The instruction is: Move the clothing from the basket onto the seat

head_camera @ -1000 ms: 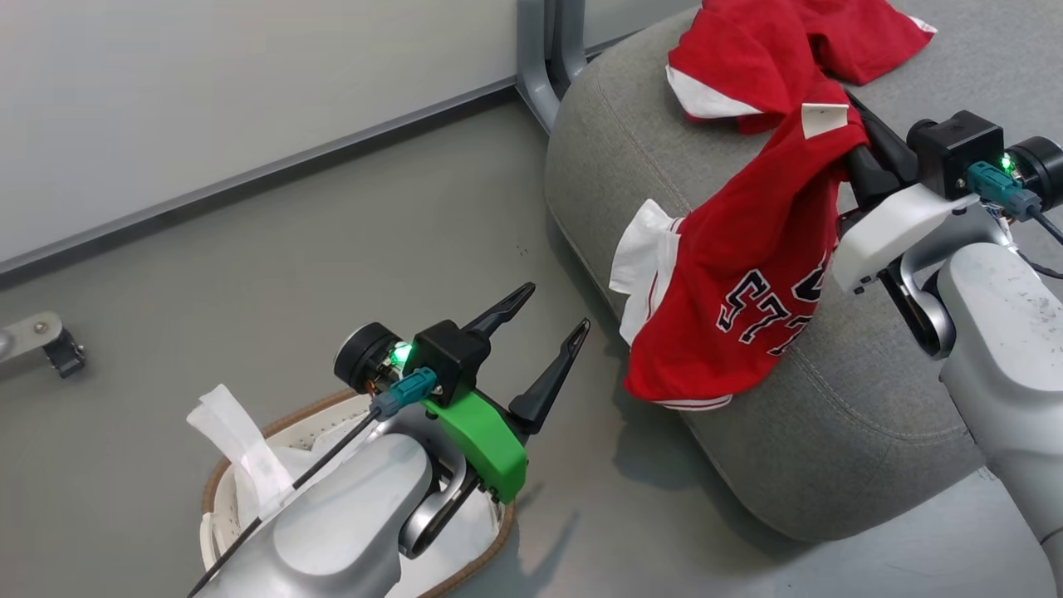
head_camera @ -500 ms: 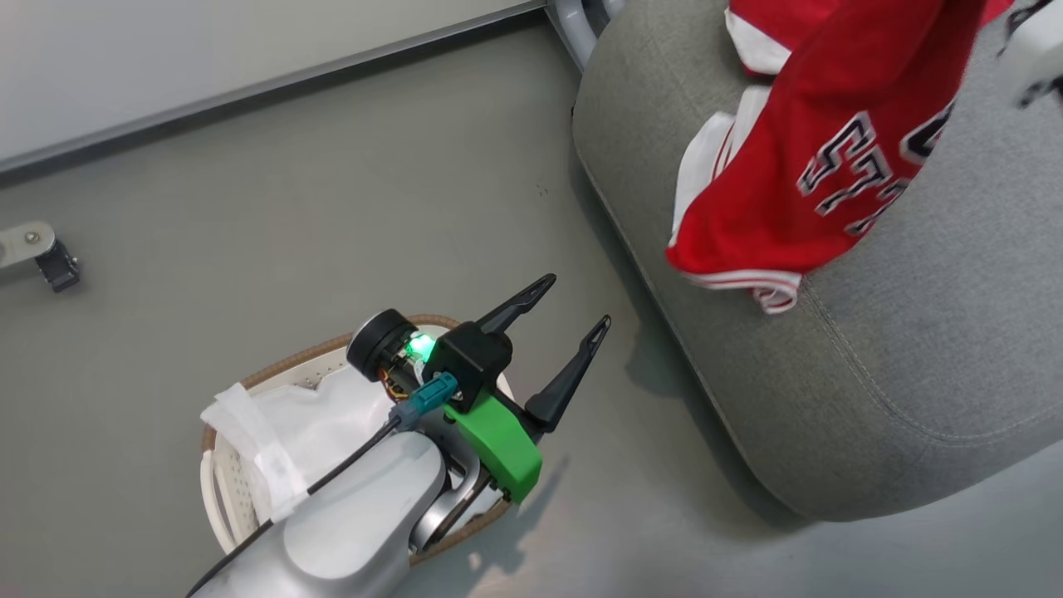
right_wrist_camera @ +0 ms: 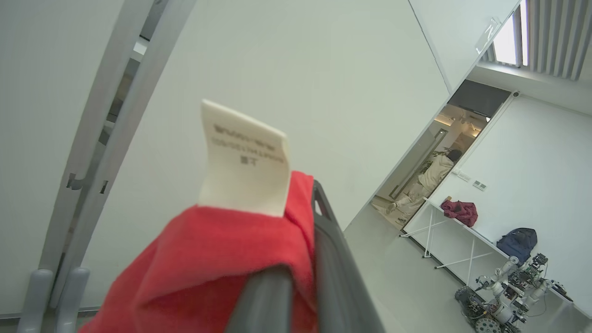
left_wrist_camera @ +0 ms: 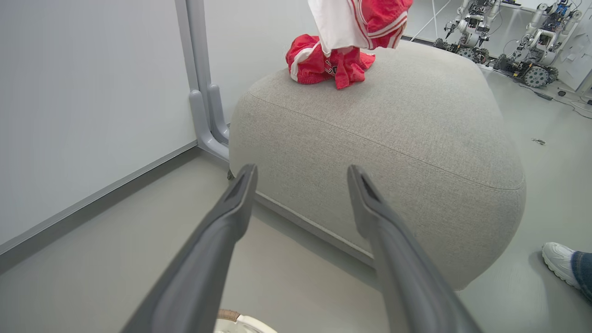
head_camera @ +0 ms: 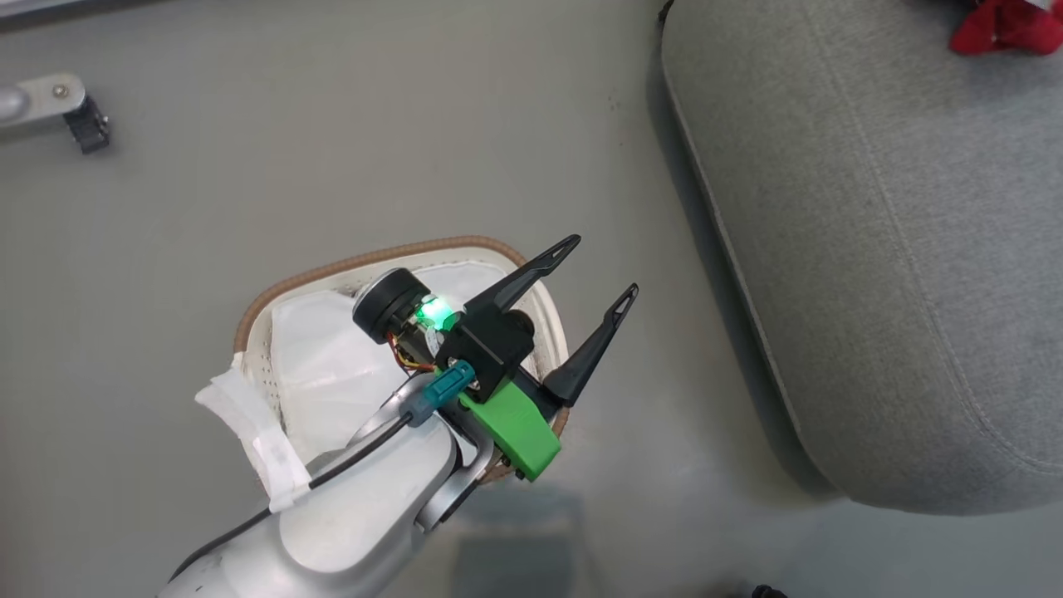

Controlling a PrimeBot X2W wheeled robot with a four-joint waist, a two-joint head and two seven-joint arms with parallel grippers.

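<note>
One garment (left_wrist_camera: pixel 323 64) lies on the seat (left_wrist_camera: pixel 393 138); my right gripper (right_wrist_camera: pixel 296 231) pinches the other garment (left_wrist_camera: pixel 381 14) above it. My left gripper (head_camera: pixel 603 266) gapes wide.

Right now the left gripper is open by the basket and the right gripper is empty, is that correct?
Not quite. The left gripper is open by the basket, but the right gripper is not empty. The right wrist view shows it shut on a red garment with a white label sticking up from the cloth.
</note>
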